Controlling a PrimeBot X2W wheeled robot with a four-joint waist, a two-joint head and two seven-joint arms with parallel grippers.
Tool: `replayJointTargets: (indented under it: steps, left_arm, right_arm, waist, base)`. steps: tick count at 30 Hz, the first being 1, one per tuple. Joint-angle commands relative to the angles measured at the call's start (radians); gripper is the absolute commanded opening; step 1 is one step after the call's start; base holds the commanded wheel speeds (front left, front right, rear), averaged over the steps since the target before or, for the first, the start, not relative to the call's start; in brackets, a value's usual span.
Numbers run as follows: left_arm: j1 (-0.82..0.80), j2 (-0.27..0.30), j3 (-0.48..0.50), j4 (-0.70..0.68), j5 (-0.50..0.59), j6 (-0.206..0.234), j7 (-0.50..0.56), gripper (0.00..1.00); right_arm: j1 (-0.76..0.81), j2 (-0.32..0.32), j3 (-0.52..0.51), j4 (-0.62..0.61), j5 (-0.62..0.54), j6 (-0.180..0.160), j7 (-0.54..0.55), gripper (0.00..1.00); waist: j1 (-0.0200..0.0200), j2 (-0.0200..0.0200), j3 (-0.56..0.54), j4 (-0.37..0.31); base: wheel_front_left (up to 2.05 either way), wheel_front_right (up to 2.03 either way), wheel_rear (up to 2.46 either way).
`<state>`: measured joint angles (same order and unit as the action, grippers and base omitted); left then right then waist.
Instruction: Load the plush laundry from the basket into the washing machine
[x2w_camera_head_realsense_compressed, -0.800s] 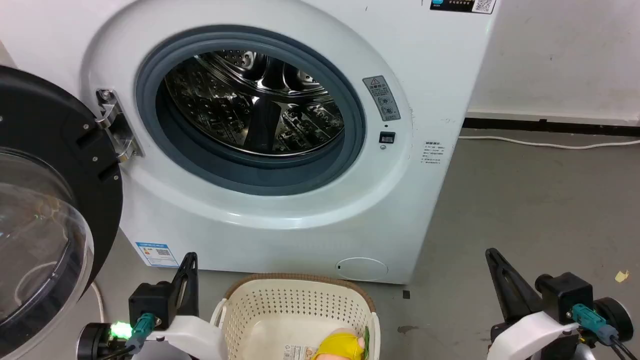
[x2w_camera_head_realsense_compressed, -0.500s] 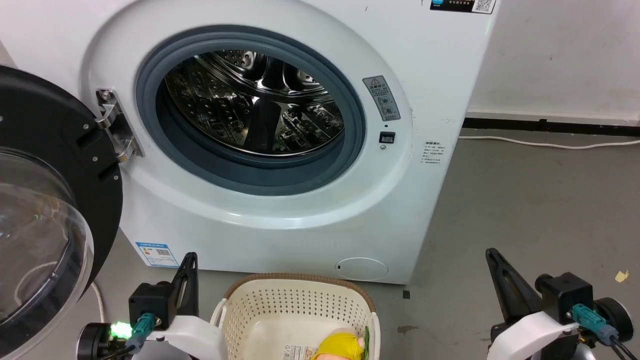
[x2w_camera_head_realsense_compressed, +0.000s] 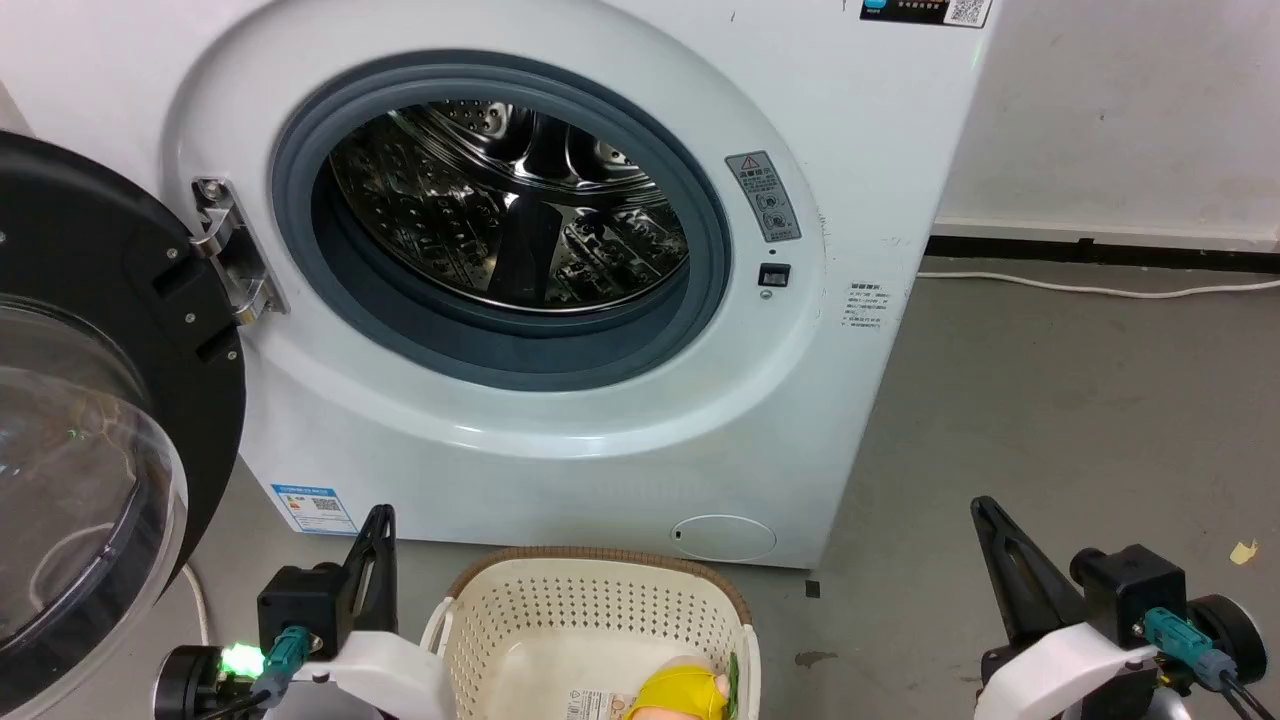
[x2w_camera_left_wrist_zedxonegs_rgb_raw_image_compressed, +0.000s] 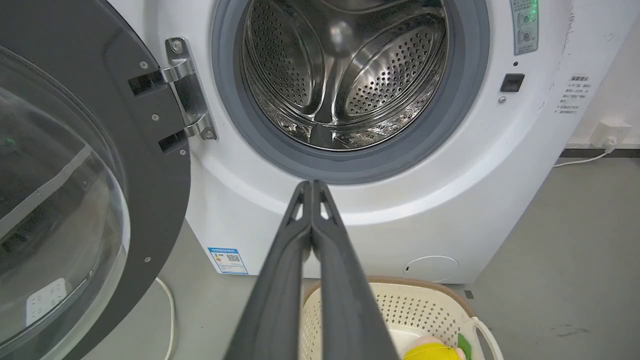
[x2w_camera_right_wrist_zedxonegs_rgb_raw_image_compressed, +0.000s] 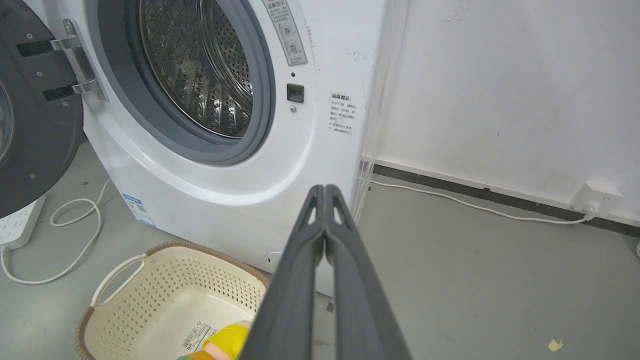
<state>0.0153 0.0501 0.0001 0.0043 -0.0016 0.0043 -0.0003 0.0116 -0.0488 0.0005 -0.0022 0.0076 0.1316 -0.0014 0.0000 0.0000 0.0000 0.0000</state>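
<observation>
The white washing machine (x2w_camera_head_realsense_compressed: 560, 420) stands ahead with its round door (x2w_camera_head_realsense_compressed: 90, 420) swung open to the left and the steel drum (x2w_camera_head_realsense_compressed: 510, 205) bare. On the floor before it sits the cream basket (x2w_camera_head_realsense_compressed: 600, 610), and the plush laundry (x2w_camera_head_realsense_compressed: 685, 690) lies in its front right part, yellow and peach-pink showing. My left gripper (x2w_camera_head_realsense_compressed: 380, 520) hangs shut and empty just left of the basket. My right gripper (x2w_camera_head_realsense_compressed: 985, 510) is shut and empty well to the basket's right. In the wrist views the left gripper (x2w_camera_left_wrist_zedxonegs_rgb_raw_image_compressed: 311, 185) and the right gripper (x2w_camera_right_wrist_zedxonegs_rgb_raw_image_compressed: 324, 189) each hold their fingers pressed together.
A white cable (x2w_camera_head_realsense_compressed: 1100, 288) runs along the grey floor by the back wall to a plug (x2w_camera_right_wrist_zedxonegs_rgb_raw_image_compressed: 595, 197). A power strip (x2w_camera_right_wrist_zedxonegs_rgb_raw_image_compressed: 17, 225) with a looped cord (x2w_camera_right_wrist_zedxonegs_rgb_raw_image_compressed: 75, 240) lies left of the washer under the open door. Open floor lies to the right.
</observation>
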Motion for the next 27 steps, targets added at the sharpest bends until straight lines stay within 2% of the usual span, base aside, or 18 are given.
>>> replayJointTargets:
  steps: [1,27]
  left_arm:
    - [-0.015,0.000,0.000,-0.004,0.002,-0.004,0.000,0.00]
    - [-0.015,0.000,0.000,-0.004,0.002,-0.004,0.000,0.00]
  right_arm:
    - [-0.012,-0.001,0.000,0.002,-0.008,-0.001,0.001,0.00]
    - [-0.012,-0.001,0.000,0.002,-0.008,-0.001,0.001,0.00]
  waist:
    - [0.0000,0.0000,0.000,0.000]
    - [0.0000,0.0000,0.000,0.000]
  base:
    - [0.00,0.00,0.00]
    - [0.00,0.00,0.00]
